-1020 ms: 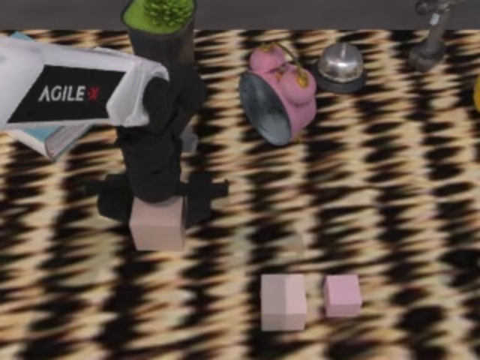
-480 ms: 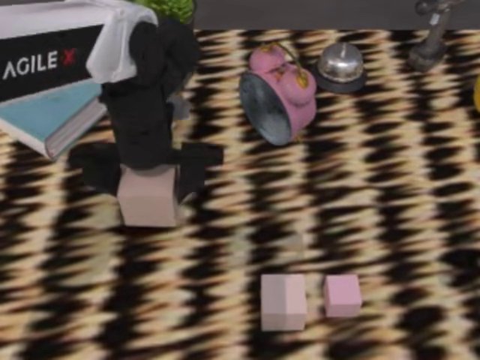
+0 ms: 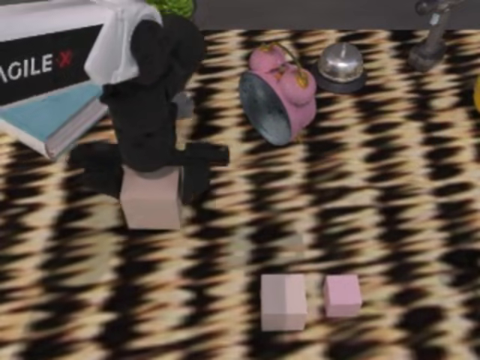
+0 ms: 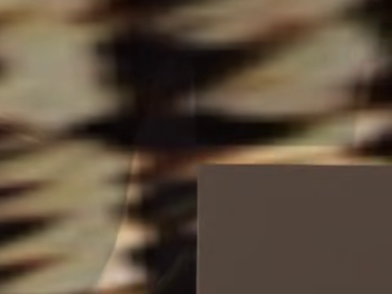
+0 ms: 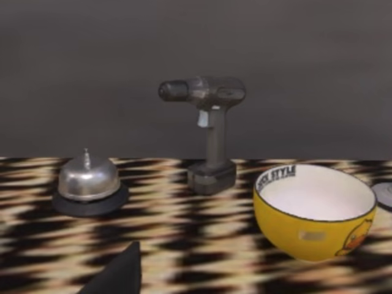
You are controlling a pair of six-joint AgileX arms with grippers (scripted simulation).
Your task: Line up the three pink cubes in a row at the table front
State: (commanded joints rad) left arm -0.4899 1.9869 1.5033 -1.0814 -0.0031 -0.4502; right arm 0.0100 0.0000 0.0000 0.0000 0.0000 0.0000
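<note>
Two of the three pink cubes, the medium pale pink cube (image 3: 283,301) and the small bright pink cube (image 3: 343,295), already sit side by side, just apart, at the table (image 3: 390,225) front; the large dusty pink cube (image 3: 151,198) is the step in hand. It is pinched in the left gripper (image 3: 150,169), wrist pointing straight down, at left mid-table, seemingly lifted. Next move, as judged: carry it forward and set it just left of the medium cube, faces square; right gripper unseen, its arm parked off the right.
</note>
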